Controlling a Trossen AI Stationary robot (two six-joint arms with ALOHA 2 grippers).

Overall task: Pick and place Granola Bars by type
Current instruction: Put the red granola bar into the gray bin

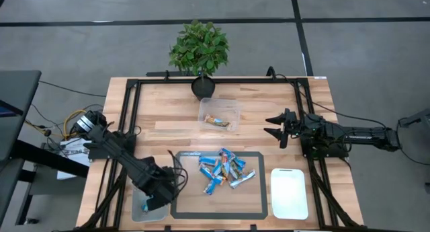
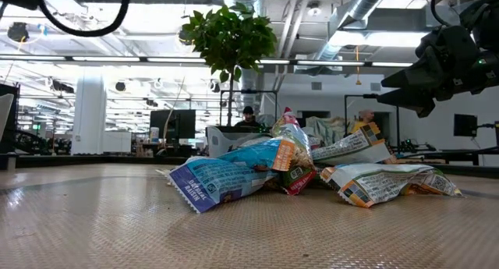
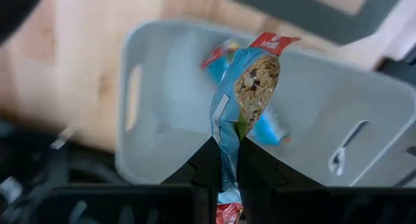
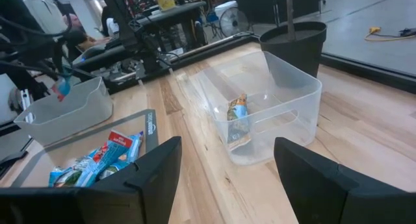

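Several granola bars (image 1: 225, 171) in blue, orange and brownish wrappers lie heaped on a grey mat; the low view shows the same heap (image 2: 296, 171). My left gripper (image 1: 149, 204) hangs over a grey bin (image 1: 138, 208) at the near left and is shut on one blue bar (image 3: 244, 94). Another bar lies on that bin's floor (image 3: 162, 87). My right gripper (image 1: 272, 124) is open and hovers above the table's right half, its fingers pointing toward a clear bin (image 4: 286, 87) at the far middle. One bar (image 4: 237, 120) lies in that bin. My left gripper (image 3: 225, 146) pinches the blue bar between its two fingers, close to the bar's near end (image 3: 224, 169). The fingers come from above, pointing down into the bin. The bar runs on along the fingers, lifted clear, with its red-edged far end (image 3: 273, 41) over the bin.
A white rectangular bin (image 1: 289, 191) sits near the right edge, beside the mat. A potted plant (image 1: 199, 50) stands at the far edge behind the middle bin (image 1: 218, 113). Black frame rails (image 1: 127, 111) run along the table's left, right and far sides.
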